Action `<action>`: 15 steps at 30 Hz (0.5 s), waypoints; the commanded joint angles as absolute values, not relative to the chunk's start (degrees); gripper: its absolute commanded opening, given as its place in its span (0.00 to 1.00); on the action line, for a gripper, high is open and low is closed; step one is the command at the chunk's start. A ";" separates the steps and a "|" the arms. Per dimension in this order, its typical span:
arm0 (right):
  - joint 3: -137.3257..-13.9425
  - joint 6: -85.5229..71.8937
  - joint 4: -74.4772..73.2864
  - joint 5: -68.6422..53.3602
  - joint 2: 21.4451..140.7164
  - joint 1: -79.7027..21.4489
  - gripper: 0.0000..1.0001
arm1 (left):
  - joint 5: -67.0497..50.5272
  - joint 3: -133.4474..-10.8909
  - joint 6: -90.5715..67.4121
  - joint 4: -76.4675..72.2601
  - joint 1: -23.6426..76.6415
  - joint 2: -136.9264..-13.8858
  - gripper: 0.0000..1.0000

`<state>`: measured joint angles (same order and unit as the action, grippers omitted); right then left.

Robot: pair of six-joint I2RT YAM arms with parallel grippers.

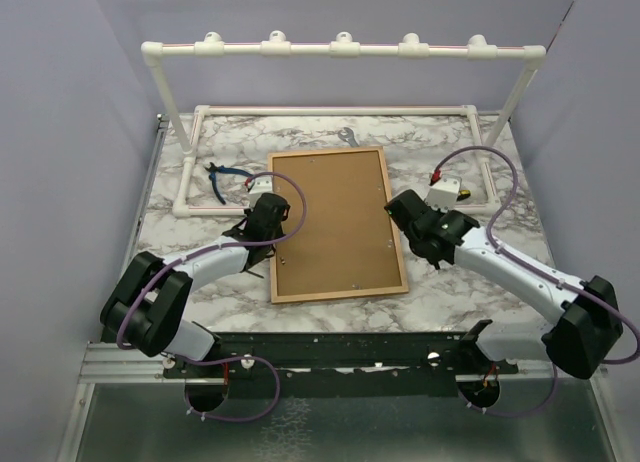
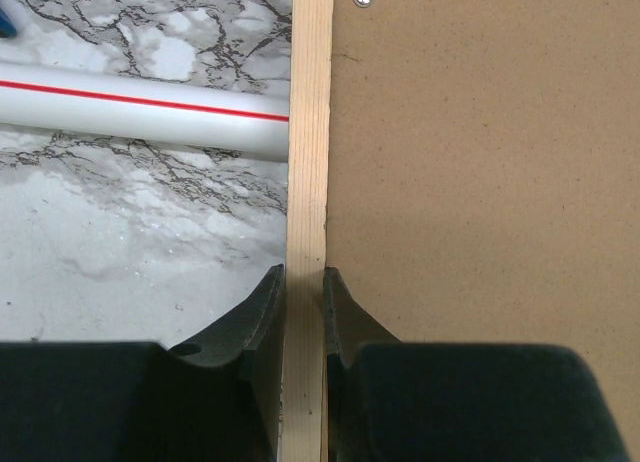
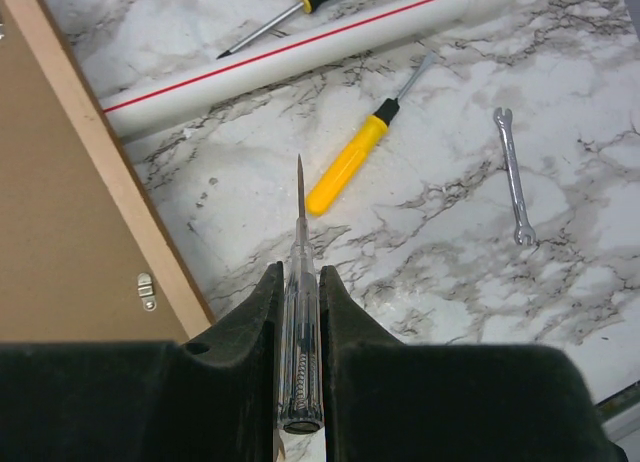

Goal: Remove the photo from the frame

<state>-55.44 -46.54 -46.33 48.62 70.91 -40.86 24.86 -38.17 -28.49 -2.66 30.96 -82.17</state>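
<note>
— Why flat on the table (image 1: 290,132), brown back up?
— Puts the back of the frame (image 1: 335,222) within reach from above. No other way to the board (image 2: 480,182).
— And the photo?
— Nowhere in sight. Presumably under that board, though cannot confirm from here.
— Why the left tool (image 2: 304,282) at the left edge?
— Closed onto the wooden border (image 2: 310,132), one finger outside it, one on the board side. Likely pins the frame so that prying does not slide it across the table.
— Right tool (image 3: 299,277)?
— Clamped round a clear-handled screwdriver (image 3: 299,322), blade pointing straight ahead past the fingertips. Hangs over bare table just beside the frame's right border, apart from it.
— Why hold a blade that way?
— Probably gives a thin tip to turn or lift a small metal clip (image 3: 147,290), too flat for the fingers. Nearest one sits just inside the border, on the frame side of the blade.
— Any clip undone?
— Cannot tell; too small to read.
</note>
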 commanded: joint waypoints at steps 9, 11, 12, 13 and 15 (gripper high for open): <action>-57.22 -40.09 -37.08 50.60 81.31 -37.94 0.01 | 25.53 -38.73 -29.68 -3.97 30.32 -77.53 0.21; -56.88 -37.79 -34.43 46.42 82.12 -35.07 0.01 | 25.47 -38.42 -29.71 -3.65 30.32 -76.70 0.23; -56.87 -37.10 -33.52 44.20 82.43 -33.76 0.01 | 25.66 -38.31 -29.88 -3.30 30.32 -76.21 0.25; -56.93 -37.12 -33.01 43.13 82.74 -32.63 0.01 | 25.93 -37.93 -30.07 -3.19 30.32 -75.64 0.27; -56.38 -36.05 -31.05 43.41 83.24 -32.09 0.01 | 26.43 -37.02 -30.60 -3.72 30.32 -74.92 0.31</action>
<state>-57.06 -40.18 -37.56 47.11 82.00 -34.24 24.71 -38.17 -29.32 -1.98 30.70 -77.87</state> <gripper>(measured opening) 0.151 0.268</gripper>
